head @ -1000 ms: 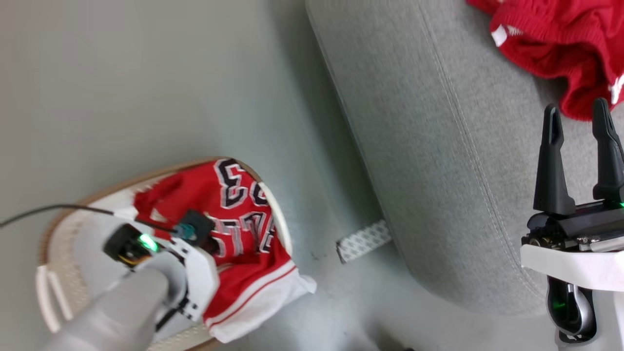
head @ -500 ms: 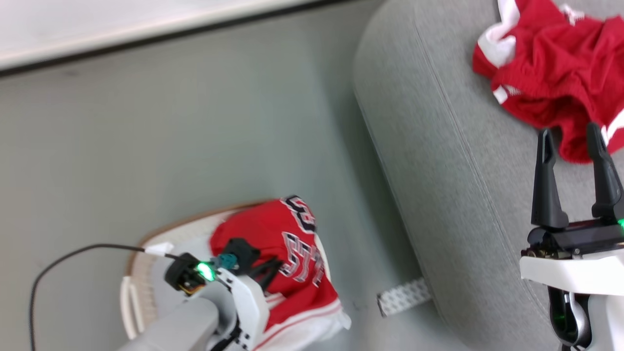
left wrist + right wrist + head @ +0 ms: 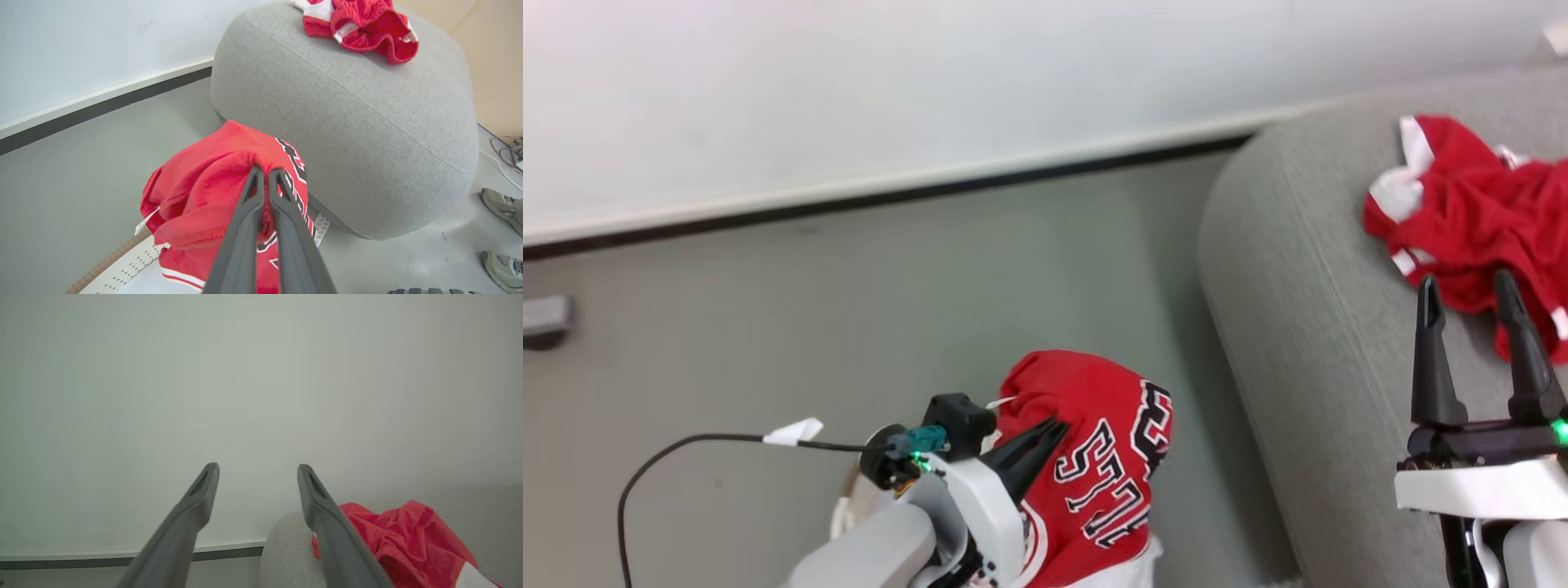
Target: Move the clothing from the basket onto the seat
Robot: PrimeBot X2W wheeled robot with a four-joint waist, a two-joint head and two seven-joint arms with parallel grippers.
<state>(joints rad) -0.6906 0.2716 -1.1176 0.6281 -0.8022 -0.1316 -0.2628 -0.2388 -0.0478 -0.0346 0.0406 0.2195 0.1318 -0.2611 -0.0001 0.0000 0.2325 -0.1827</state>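
My left gripper [image 3: 1049,429] is shut on a bunched red jersey [image 3: 1107,474] with black, white-edged letters, holding it up off the floor beside the grey seat [image 3: 1298,343]. In the left wrist view its fingers [image 3: 245,212] pinch a fold of the jersey [image 3: 204,192], and the basket [image 3: 114,263] shows its tan rim and holed white wall below it. A second piece of red clothing [image 3: 1474,216] lies crumpled on the seat [image 3: 347,114]. My right gripper [image 3: 1463,282] stands open over the seat, just in front of that clothing [image 3: 392,535], with nothing between its fingers.
A pale wall with a dark baseboard [image 3: 890,196] runs behind the grey floor. A white patterned strip [image 3: 320,224] lies at the seat's foot. A person's shoes [image 3: 500,204] and loose cables [image 3: 508,149] are to the seat's right. A black cable [image 3: 686,445] trails from my left wrist.
The head camera has tilted up, bringing the wall into view. My left gripper has lifted the jersey out of the basket. The right gripper stays open.
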